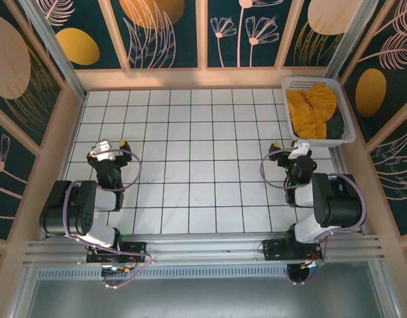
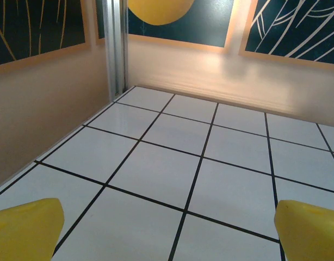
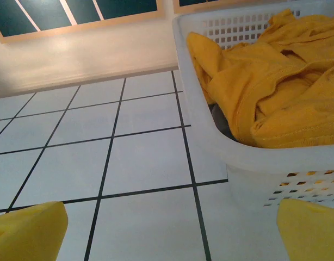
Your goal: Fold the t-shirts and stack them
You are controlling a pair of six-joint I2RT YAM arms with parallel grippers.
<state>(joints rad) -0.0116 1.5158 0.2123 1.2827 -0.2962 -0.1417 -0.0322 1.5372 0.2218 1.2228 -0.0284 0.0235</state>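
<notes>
Zero folded or stacked, I'd judge: whole job left. Near, left hand [image 1: 109, 147] and right hand [image 1: 297, 150] hover low over the table [image 1: 190, 152], both released, yellow pads [image 2: 25, 231] wide apart w/ nothing btwn. The white gridded top gives room to fold. Far right, the basket [image 1: 297, 83] holds the mustard shirt [image 1: 311, 109] crumpled on top, w/ a dark shirt [image 1: 336, 126] mostly under it on the right side. Basket wall sits btwn right hand and cloth; prob. needs a reach over the rim. Left hand is well apart from it.
</notes>
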